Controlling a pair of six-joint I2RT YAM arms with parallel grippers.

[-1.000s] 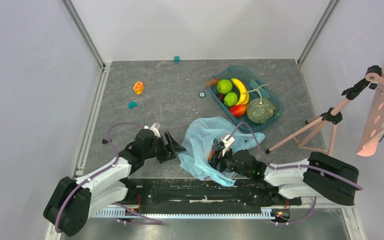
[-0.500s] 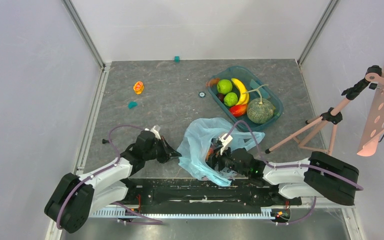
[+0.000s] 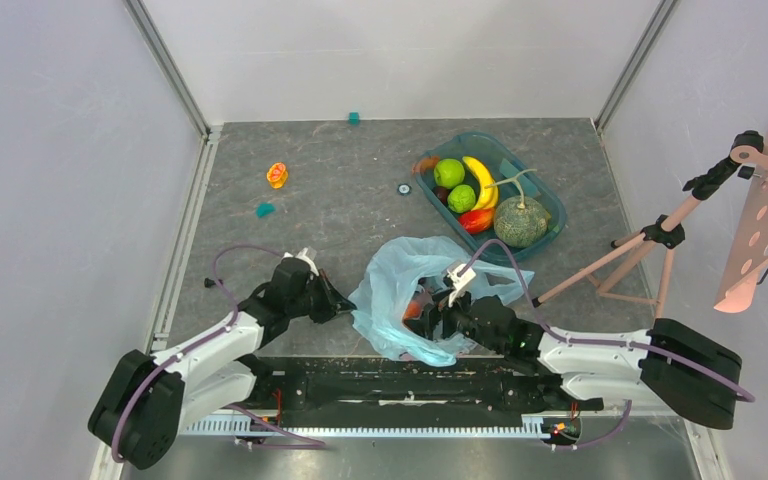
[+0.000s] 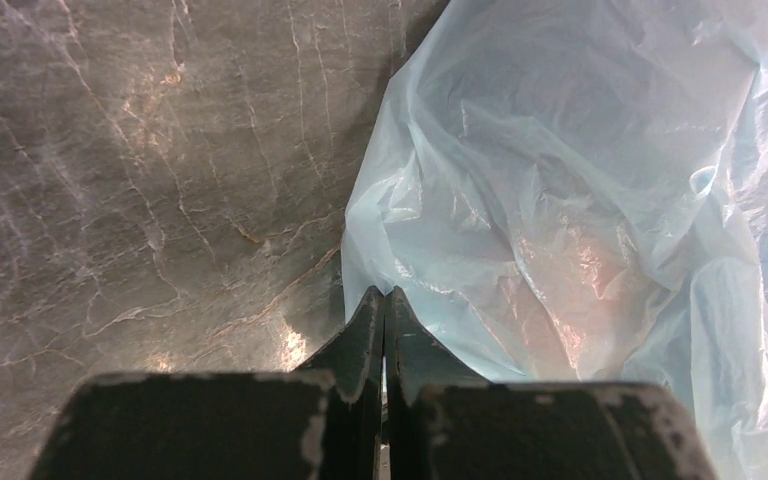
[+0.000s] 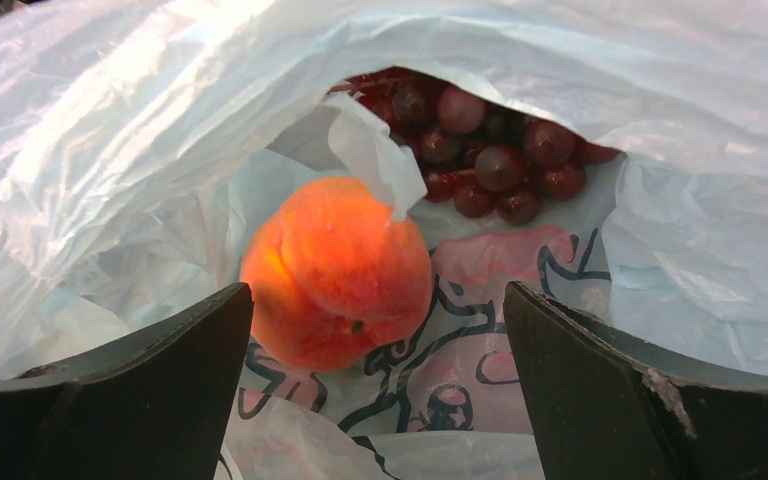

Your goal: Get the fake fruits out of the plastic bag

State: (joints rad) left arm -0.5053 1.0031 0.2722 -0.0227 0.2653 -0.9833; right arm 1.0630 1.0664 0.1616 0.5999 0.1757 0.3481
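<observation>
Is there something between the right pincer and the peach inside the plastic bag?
Nothing solid. The open right pincer faces the peach through the mouth of the plastic bag. Only a small flap of bag film hangs over the peach's upper side; the grapes lie behind it.

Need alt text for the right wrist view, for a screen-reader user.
An orange peach lies inside the plastic bag, between the fingers of the open right end effector. A dark grape bunch sits behind it, deeper in the bag.
</observation>
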